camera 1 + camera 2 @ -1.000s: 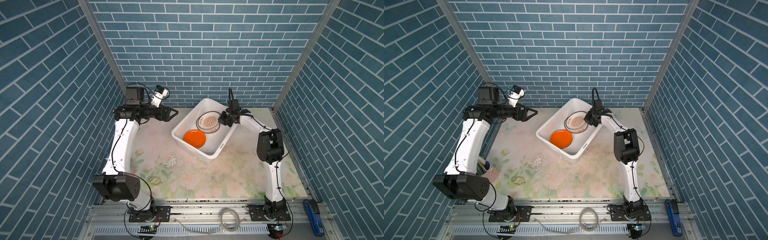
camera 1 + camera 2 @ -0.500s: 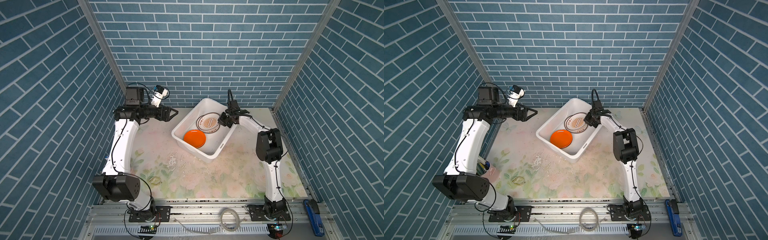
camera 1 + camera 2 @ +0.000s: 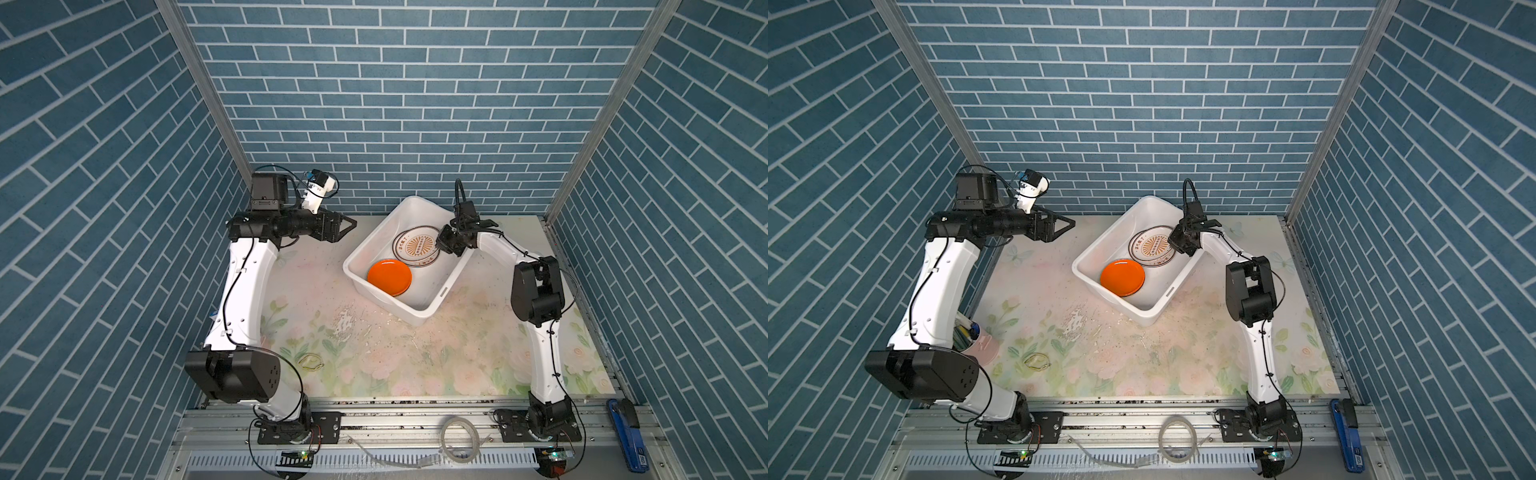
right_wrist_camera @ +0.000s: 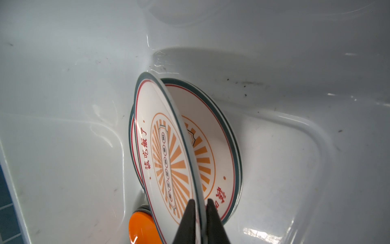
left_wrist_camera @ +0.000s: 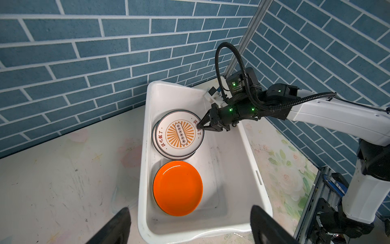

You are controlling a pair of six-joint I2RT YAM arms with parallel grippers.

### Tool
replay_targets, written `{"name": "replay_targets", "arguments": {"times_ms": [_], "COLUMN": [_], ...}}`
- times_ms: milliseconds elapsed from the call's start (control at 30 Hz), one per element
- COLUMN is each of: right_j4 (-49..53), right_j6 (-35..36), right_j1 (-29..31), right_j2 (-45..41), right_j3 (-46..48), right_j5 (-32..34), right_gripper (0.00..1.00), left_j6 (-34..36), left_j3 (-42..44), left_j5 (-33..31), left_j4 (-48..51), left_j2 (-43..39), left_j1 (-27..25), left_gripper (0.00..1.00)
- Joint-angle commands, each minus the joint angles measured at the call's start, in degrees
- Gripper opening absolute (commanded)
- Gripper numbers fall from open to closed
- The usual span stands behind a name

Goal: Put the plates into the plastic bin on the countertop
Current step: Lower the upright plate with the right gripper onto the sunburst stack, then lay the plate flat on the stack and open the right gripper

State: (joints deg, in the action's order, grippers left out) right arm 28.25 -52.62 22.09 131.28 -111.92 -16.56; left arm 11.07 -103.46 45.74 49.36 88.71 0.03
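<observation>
Right wrist view: the right gripper (image 4: pixel 198 213) is pinching the rim of the top sunburst plate (image 4: pixel 164 147), tipped up off the sunburst stack (image 4: pixel 213 152) so it can lower flat. The plastic bin (image 5: pixel 251 160) has bare floor on the arm's side; its wall is close behind. The orange plate (image 5: pixel 178 188) sits just beside the stack. The left gripper (image 3: pixel 338 226) is spread wide, parked well clear over the countertop (image 3: pixel 374 357).

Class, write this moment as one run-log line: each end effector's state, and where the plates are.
right end effector: pinching rim of top sunburst plate, tilted over stack | left end effector: open, empty, beside bin | orange plate: in bin
</observation>
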Motion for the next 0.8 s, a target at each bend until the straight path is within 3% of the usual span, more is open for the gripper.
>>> {"name": "replay_targets", "arguments": {"times_ms": [0, 767], "right_j4": [0.6, 2.2], "right_j6": [-1.1, -0.9], "right_j1": [0.5, 0.4], "right_j2": [1.0, 1.4], "right_j3": [-1.8, -0.8], "right_j5": [-0.3, -0.1], "right_gripper": [0.14, 0.18], "left_j6": [-0.3, -0.1], "left_j3": [0.3, 1.7], "left_j5": [1.0, 1.2], "left_j4": [-0.2, -0.2], "left_j2": [-0.9, -1.5], "left_j1": [0.0, 0.0], "left_gripper": [0.9, 0.89]}}
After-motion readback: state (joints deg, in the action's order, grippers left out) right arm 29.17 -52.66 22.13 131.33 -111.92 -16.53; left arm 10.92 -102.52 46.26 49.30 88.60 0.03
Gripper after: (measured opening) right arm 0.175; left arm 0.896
